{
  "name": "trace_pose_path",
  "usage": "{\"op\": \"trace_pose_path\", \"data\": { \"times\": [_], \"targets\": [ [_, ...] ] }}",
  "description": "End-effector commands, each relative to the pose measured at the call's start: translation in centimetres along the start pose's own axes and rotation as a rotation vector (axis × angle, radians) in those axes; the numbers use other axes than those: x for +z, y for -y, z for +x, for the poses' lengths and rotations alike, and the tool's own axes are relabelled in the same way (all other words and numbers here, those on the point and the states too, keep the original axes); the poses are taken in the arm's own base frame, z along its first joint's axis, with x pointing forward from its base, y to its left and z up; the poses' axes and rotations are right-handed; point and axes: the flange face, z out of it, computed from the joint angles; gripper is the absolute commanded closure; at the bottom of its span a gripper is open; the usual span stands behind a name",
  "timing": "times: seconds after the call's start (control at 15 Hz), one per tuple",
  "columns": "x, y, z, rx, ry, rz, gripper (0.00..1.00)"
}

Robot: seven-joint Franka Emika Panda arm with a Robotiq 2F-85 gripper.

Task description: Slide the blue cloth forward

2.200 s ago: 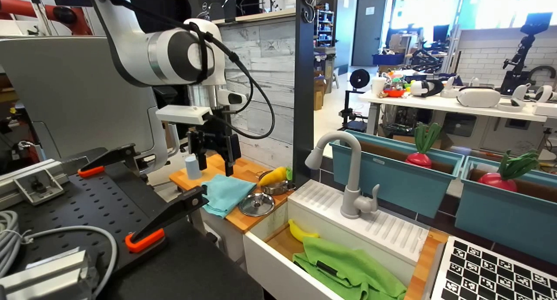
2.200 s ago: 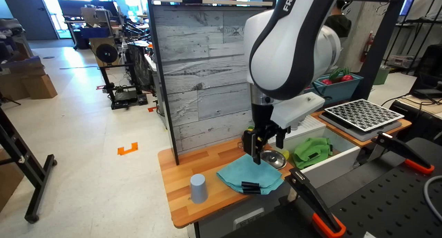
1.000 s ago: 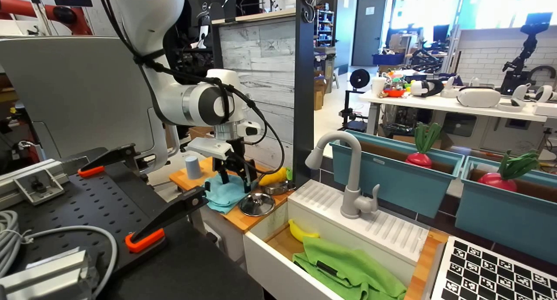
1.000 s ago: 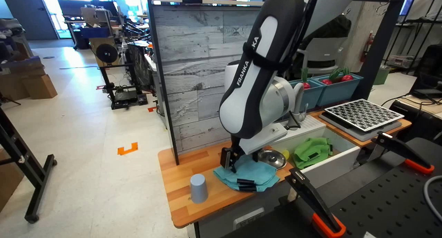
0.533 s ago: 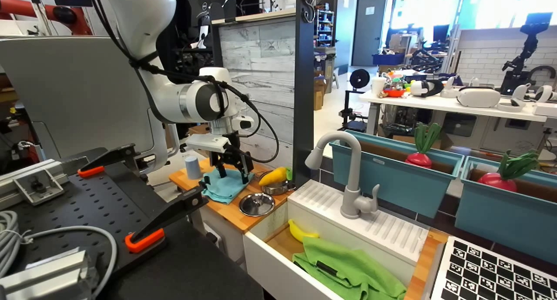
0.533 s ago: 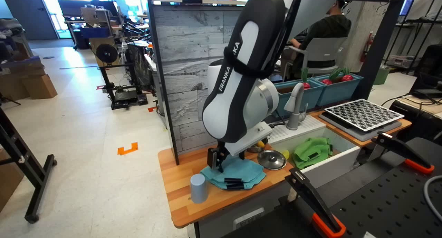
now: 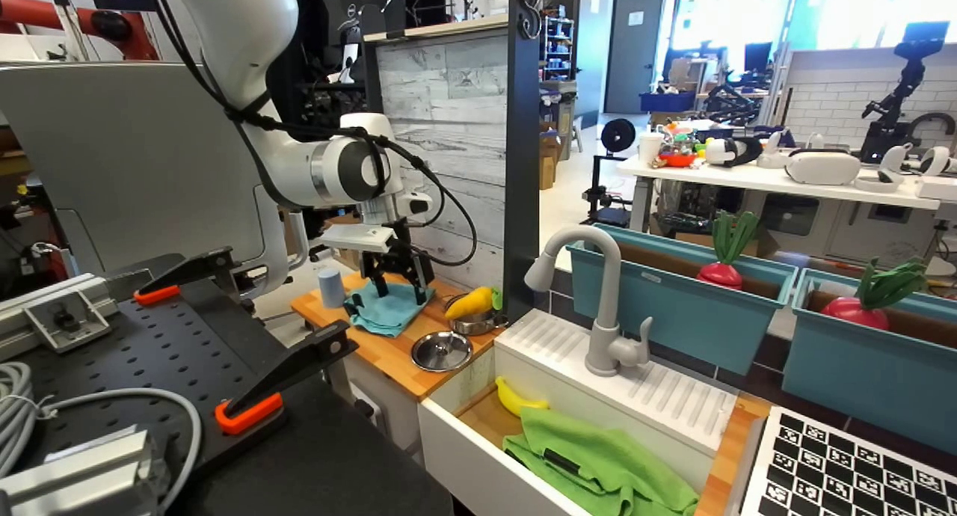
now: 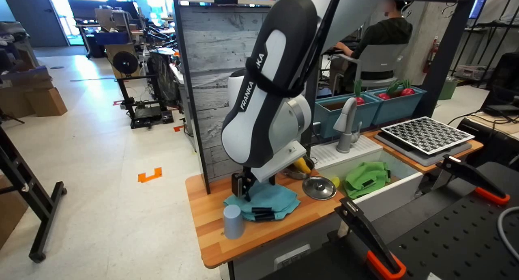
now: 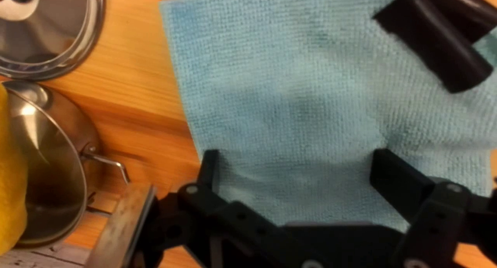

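Note:
The blue cloth (image 7: 379,321) lies rumpled on the wooden counter, and it also shows in the other exterior view (image 8: 273,198) with two dark strips on its near edge. In the wrist view the cloth (image 9: 287,77) fills most of the picture. My gripper (image 9: 296,157) is wide open, fingers pointing down, with cloth spread flat between and under both fingertips. The gripper (image 7: 401,298) stands on or very close to the cloth in both exterior views (image 8: 258,191). Small folds show near the left fingertip. The exact contact under the fingertips is hidden.
A grey-blue cup (image 8: 233,223) stands right beside the cloth. A metal lid (image 8: 319,188) and a pot (image 9: 62,143) holding a yellow object (image 7: 472,303) are on the sink side. A grey plank wall (image 7: 467,127) rises behind. A green cloth (image 7: 598,456) lies in the sink.
The gripper came down onto the cloth, then both moved along the counter, away from the lid and sink and toward the cup. The fingers stay open.

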Motion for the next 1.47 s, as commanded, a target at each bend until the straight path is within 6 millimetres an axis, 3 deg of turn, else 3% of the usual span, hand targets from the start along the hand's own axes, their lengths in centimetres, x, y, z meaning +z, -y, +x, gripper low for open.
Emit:
{"op": "trace_pose_path", "data": {
  "times": [0.0, 0.33, 0.6, 1.07, 1.4],
  "targets": [
    [0.7, 0.7, 1.5, -0.035, 0.012, -0.010, 0.00],
    [0.3, 1.5, 2.6, -0.058, 0.009, -0.022, 0.00],
    [-0.7, 2.1, 2.4, -0.075, -0.004, -0.035, 0.00],
    [-3.5, 0.7, -0.5, 0.024, -0.052, -0.048, 0.00],
    [-8.2, -0.2, -4.2, 0.062, -0.099, -0.084, 0.00]
  ]
}}
